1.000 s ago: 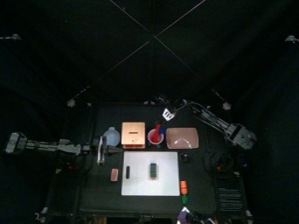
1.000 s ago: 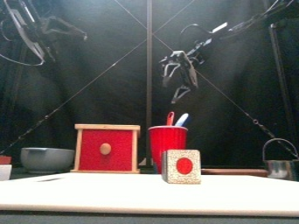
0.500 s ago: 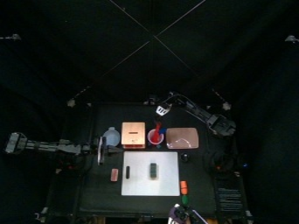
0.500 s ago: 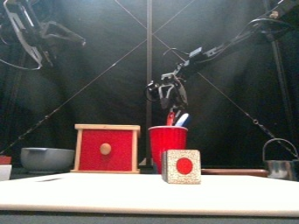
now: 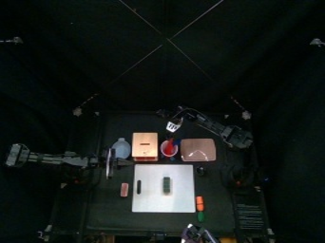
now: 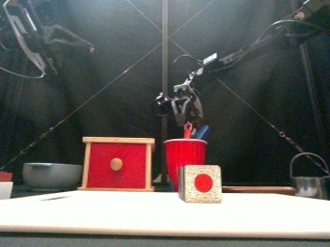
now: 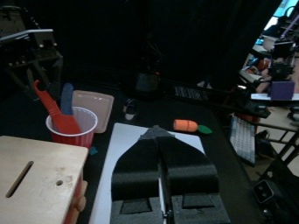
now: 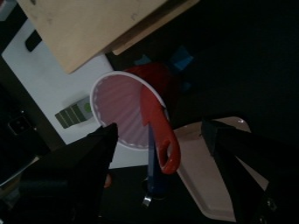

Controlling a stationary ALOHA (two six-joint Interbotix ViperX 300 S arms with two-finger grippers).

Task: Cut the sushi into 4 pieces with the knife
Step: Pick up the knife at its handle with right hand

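The right gripper (image 6: 180,102) hangs just above the red cup (image 6: 184,160) with its jaws spread wide and the red knife's handle between them. The red knife (image 7: 45,103) and blue knife (image 7: 66,96) stand in the cup. The sushi roll (image 5: 166,183) lies on the white cutting board (image 5: 181,191), at 6 o'clock from the cup. The left gripper (image 7: 158,133) rests at 10 o'clock of the board, its jaws pressed together and empty.

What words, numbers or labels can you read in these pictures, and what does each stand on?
None: the round red cup, the pale wooden box with its red drawer front and the dark green sushi roll carry no readable text.
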